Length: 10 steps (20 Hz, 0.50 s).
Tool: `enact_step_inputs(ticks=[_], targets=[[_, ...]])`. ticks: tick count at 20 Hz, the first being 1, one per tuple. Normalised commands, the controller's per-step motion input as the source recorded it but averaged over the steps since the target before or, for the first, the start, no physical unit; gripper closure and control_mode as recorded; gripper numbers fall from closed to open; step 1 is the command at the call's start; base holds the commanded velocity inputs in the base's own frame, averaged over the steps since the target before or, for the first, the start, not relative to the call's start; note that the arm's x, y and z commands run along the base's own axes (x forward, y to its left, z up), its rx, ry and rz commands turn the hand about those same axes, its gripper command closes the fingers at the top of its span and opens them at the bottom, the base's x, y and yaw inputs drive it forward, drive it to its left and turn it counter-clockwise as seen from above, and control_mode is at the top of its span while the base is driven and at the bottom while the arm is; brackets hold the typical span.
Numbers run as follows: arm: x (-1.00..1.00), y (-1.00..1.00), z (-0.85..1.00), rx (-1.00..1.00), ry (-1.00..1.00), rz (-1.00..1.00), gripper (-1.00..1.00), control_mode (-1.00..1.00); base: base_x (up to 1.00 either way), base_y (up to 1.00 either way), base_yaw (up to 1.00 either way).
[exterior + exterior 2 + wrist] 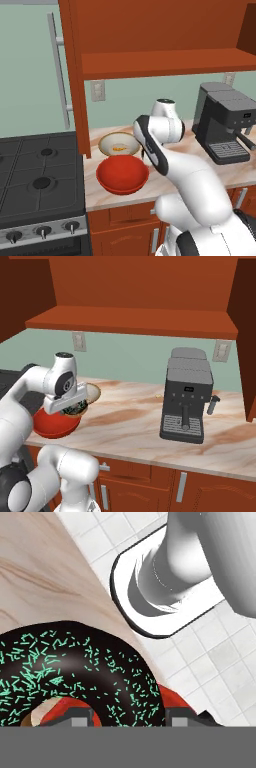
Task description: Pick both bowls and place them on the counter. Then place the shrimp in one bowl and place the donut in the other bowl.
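I am seeing both bowls sitting on the bench (pixel 200 172), the shrimp (pixel 120 148) lying in the cream bowl (pixel 119 144) just beyond my gripper (pixel 129 719). The gripper is pinching the donut (pixel 75 672) by the red bowl's rim; moving it over the bowl and releasing are remaining.

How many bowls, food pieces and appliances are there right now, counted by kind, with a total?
Bowls: 2, glossy red round bowl and cream-beige shallow bowl.
Food: 2, tiny orange shrimp in the cream bowl, chocolate-iced sprinkled ring donut held in the gripper.
Appliances: 2, grey coffee machine and black stove top.
Total: 6
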Motion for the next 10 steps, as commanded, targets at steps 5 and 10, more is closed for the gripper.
enact_step_inputs(ticks=[5, 10], targets=[[-0.01, 0.45, 0.01, 0.0, 0.0, 0.0, 1.0, -1.0, 0.0, 0.0, 0.0], [0.04, 0.39, -0.04, -0.06, -0.08, 0.0, 1.0, -1.0, 0.0, 0.0, 0.0]])
